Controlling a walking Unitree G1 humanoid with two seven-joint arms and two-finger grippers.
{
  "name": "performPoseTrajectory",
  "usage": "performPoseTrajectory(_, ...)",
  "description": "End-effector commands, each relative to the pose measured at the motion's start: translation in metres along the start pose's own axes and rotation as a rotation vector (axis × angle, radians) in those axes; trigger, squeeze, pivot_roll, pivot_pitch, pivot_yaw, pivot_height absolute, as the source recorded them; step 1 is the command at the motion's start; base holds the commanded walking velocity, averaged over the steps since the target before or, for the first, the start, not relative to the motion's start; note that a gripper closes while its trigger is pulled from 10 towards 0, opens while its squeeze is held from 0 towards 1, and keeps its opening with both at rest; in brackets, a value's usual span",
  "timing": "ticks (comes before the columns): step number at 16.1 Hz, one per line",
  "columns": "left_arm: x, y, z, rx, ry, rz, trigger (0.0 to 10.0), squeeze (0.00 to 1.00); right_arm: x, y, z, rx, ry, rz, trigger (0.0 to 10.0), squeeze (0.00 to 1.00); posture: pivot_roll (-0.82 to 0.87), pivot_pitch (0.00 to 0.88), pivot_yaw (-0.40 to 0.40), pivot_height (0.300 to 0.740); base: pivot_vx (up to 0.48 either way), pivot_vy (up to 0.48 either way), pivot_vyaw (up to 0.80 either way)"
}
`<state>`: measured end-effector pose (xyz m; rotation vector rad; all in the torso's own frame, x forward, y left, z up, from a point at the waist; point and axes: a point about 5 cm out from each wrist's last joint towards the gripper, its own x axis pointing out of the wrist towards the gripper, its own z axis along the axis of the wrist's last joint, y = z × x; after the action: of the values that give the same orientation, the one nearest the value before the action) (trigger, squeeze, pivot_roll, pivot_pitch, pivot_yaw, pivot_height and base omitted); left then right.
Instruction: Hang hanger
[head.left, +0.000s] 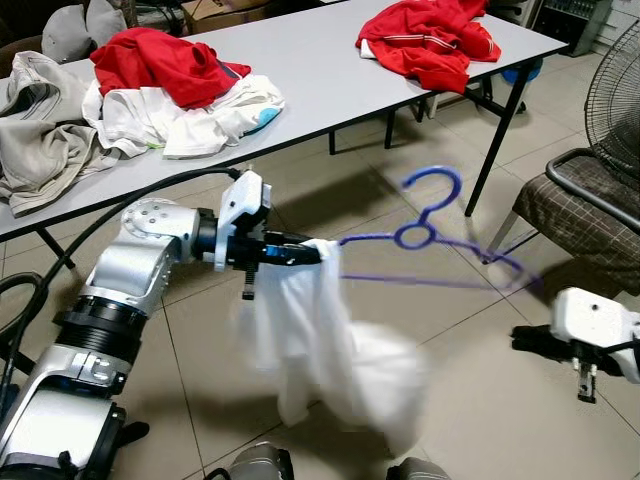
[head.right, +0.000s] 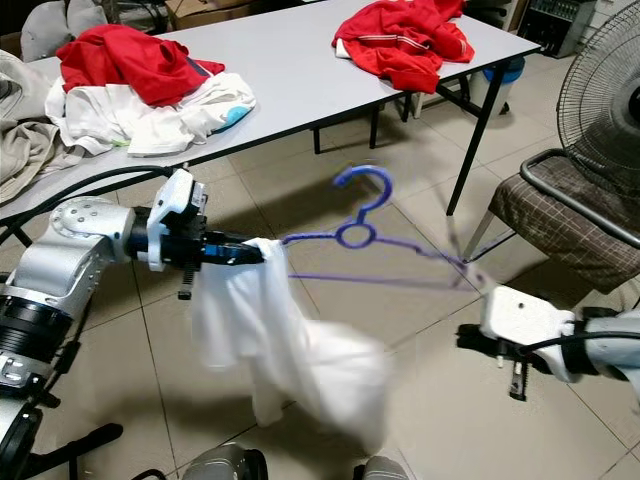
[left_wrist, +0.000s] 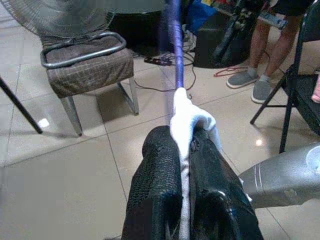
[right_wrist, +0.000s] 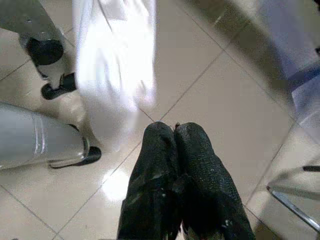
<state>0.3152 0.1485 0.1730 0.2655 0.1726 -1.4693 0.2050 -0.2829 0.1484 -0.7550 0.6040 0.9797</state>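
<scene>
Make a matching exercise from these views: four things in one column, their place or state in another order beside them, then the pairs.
Things:
1. blue hanger
2. white garment
3. red garment
4. right gripper

Places or states:
A. lies on the grey table
B. shut on nothing, low over the tiled floor
C. held out in the air, hook up
D. hangs down, pinched with the hanger end in the left gripper

Pairs: 1-C, 2-D, 3-A, 4-B
</scene>
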Motion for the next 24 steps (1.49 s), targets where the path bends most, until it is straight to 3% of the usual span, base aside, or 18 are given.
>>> performPoseTrajectory(1, -0.011, 0.007, 0.006, 0.029, 0.005, 0.045, 0.0, 0.0, -0.008, -0.004, 0.0, -0.017, -0.002, -0.055, 0.0, 0.0, -0.17, 0.0, 0.055, 0.74, 0.0, 0.0, 0.0)
performPoseTrajectory(5, -0.02, 0.009, 0.003, 0.022, 0.019, 0.072, 0.0, 0.0, -0.011, -0.003, -0.007, 0.009, -0.003, -0.093, 0.0, 0.0, -0.17, 0.0, 0.064, 0.74, 0.0, 0.0, 0.0)
performPoseTrajectory(7, -0.015, 0.007, 0.007, 0.02, -0.018, 0.063, 0.0, 0.0, 0.001, 0.002, 0.002, 0.022, -0.085, -0.109, 0.0, 0.0, -0.17, 0.0, 0.065, 0.74, 0.0, 0.0, 0.0)
performPoseTrajectory(8, -0.013, 0.007, 0.009, 0.02, -0.041, 0.07, 0.0, 0.0, 0.007, 0.003, 0.007, 0.024, -0.124, -0.146, 2.7, 0.0, -0.16, 0.0, 0.068, 0.74, 0.0, 0.0, 0.0)
performPoseTrajectory(9, -0.012, 0.007, 0.011, 0.018, -0.053, 0.073, 0.0, 0.0, 0.012, 0.004, 0.009, 0.03, -0.143, -0.17, 8.6, 0.0, -0.16, 0.0, 0.068, 0.74, 0.0, 0.0, 0.0)
performPoseTrajectory(10, -0.01, 0.008, 0.015, 0.017, -0.083, 0.084, 0.0, 0.0, 0.024, 0.007, 0.012, 0.058, -0.185, -0.215, 10.0, 0.0, -0.16, 0.0, 0.069, 0.74, 0.0, 0.0, 0.0)
performPoseTrajectory(11, -0.008, 0.009, 0.019, 0.014, -0.117, 0.097, 0.0, 0.0, 0.042, 0.01, 0.015, 0.195, -0.273, -0.268, 10.0, 0.0, -0.16, 0.0, 0.069, 0.74, 0.0, 0.0, 0.0)
performPoseTrajectory(12, -0.007, 0.01, 0.021, 0.012, -0.136, 0.101, 0.0, 0.0, 0.052, 0.013, 0.017, 0.283, -0.33, -0.289, 10.0, 0.53, -0.16, 0.0, 0.077, 0.74, 0.0, 0.0, 0.0)
performPoseTrajectory(13, -0.006, 0.01, 0.026, 0.002, -0.17, 0.1, 0.0, 0.0, 0.065, 0.018, 0.02, 0.396, -0.385, -0.299, 10.0, 1.0, -0.16, 0.0, 0.08, 0.74, 0.0, 0.0, 0.0)
performPoseTrajectory(15, -0.002, 0.009, 0.041, -0.017, -0.248, 0.068, 0.0, 0.0, 0.098, 0.04, 0.018, 0.614, -0.451, -0.218, 10.0, 1.0, -0.16, 0.0, 0.1, 0.74, 0.0, 0.0, 0.0)
performPoseTrajectory(16, -0.001, 0.008, 0.043, -0.018, -0.255, 0.06, 0.0, 0.0, 0.102, 0.042, 0.016, 0.648, -0.46, -0.216, 10.0, 1.0, -0.16, 0.0, 0.099, 0.74, 0.0, 0.0, 0.0)
performPoseTrajectory(17, 0.003, 0.006, 0.046, -0.011, -0.256, 0.038, 0.0, 0.0, 0.107, 0.043, 0.009, 0.739, -0.48, -0.239, 10.0, 1.0, -0.16, 0.0, 0.099, 0.74, 0.0, 0.0, 0.0)
performPoseTrajectory(18, 0.004, 0.005, 0.048, -0.012, -0.26, 0.026, 0.0, 0.0, 0.107, 0.041, 0.004, 0.785, -0.497, -0.262, 10.0, 1.0, -0.15, 0.0, 0.094, 0.74, 0.0, 0.0, 0.0)
performPoseTrajectory(19, 0.011, -0.001, 0.05, -0.013, -0.259, -0.018, 0.0, 0.0, 0.099, 0.034, -0.007, 0.9, -0.588, -0.296, 10.0, 1.0, -0.15, 0.0, 0.091, 0.74, 0.0, 0.0, 0.0)
performPoseTrajectory(21, 0.016, -0.006, 0.053, -0.018, -0.262, -0.047, 0.0, 0.0, 0.087, 0.03, -0.015, 0.966, -0.671, -0.26, 10.0, 1.0, -0.14, 0.0, 0.087, 0.74, 0.0, 0.0, 0.0)
performPoseTrajectory(24, 0.027, -0.014, 0.065, -0.002, -0.277, -0.124, 0.0, 0.0, 0.076, 0.018, -0.035, 0.959, -0.624, -0.229, 10.0, 1.0, -0.14, 0.0, 0.075, 0.74, 0.0, 0.0, 0.0)
